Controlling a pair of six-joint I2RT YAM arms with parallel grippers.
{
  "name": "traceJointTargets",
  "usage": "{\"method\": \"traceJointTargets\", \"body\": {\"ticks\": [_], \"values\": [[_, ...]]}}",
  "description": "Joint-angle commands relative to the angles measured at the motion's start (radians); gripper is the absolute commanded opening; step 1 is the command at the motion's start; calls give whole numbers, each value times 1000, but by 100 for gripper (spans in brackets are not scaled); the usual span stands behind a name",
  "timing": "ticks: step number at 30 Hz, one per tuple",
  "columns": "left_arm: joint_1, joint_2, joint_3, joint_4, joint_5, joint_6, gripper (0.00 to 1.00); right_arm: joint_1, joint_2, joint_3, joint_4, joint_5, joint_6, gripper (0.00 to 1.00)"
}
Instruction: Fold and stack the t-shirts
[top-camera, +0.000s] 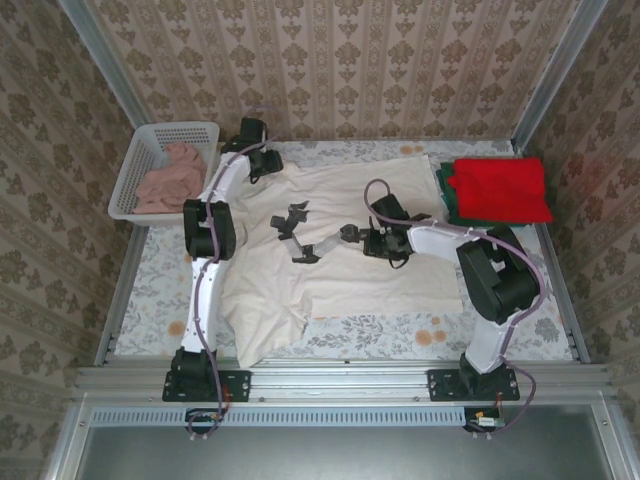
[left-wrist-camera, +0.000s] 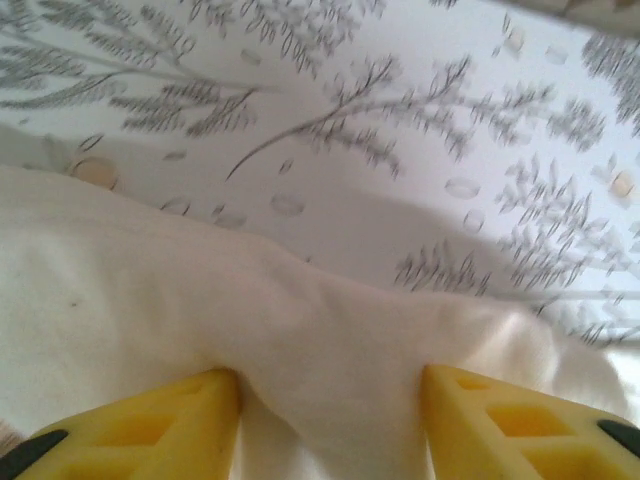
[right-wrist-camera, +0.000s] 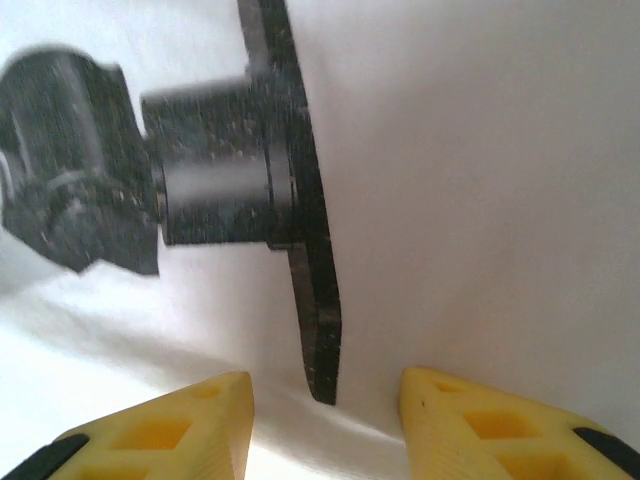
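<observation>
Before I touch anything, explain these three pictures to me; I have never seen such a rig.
These are two robot arms bolted at the near edge of a table. The overhead picture looks down from behind them. The other two come from a camera on each wrist, so the yellow fingers at the bottom are that arm's own.

A cream shirt lies spread on the table. At the far right a folded red shirt lies on a green shirt. A basket at the far left holds pinkish cloth.

The left end effector is open, astride a ridge of the cream shirt. The right end effector is open and holds nothing. Ahead of it is a black part of the print on the cream shirt.
</observation>
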Motion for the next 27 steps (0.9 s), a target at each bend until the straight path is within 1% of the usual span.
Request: {"method": "traceJointTargets", "body": {"ticks": [1, 3, 6, 8, 10, 13, 14, 15, 16, 17, 18, 24, 27], "values": [[10, 58, 28, 123, 126, -59, 43, 31, -52, -79, -22, 16, 35, 46], [8, 75, 60, 160, 128, -37, 42, 41, -65, -109, -29, 22, 43, 46], [13, 111, 143, 172, 159, -6, 44, 52, -96, -157, -38, 25, 58, 46], [16, 116, 168, 177, 172, 35, 49, 63, -140, -181, -52, 44, 69, 46], [16, 94, 169, 168, 165, 80, 57, 69, -187, -201, -67, 65, 70, 48], [16, 19, 160, 112, 129, 146, 58, 64, -242, -198, -108, 119, 44, 52], [17, -23, 141, 88, 107, 166, 62, 60, -254, -189, -126, 139, 34, 54], [17, -68, 106, 71, 74, 173, 75, 55, -258, -184, -129, 147, 23, 58], [20, -131, 55, 57, 31, 182, 90, 45, -252, -178, -122, 146, 15, 59], [23, -194, -21, 54, -4, 189, 96, 33, -233, -164, -123, 139, 13, 59], [25, -265, -92, 59, -41, 186, 99, 29, -214, -147, -121, 134, 8, 59], [23, -730, -651, 136, -112, 184, 100, -2, -36, -42, -99, 117, -5, 58], [7, -967, -968, 177, -177, 130, 100, -30, 67, 60, -119, 80, -23, 58]]}}
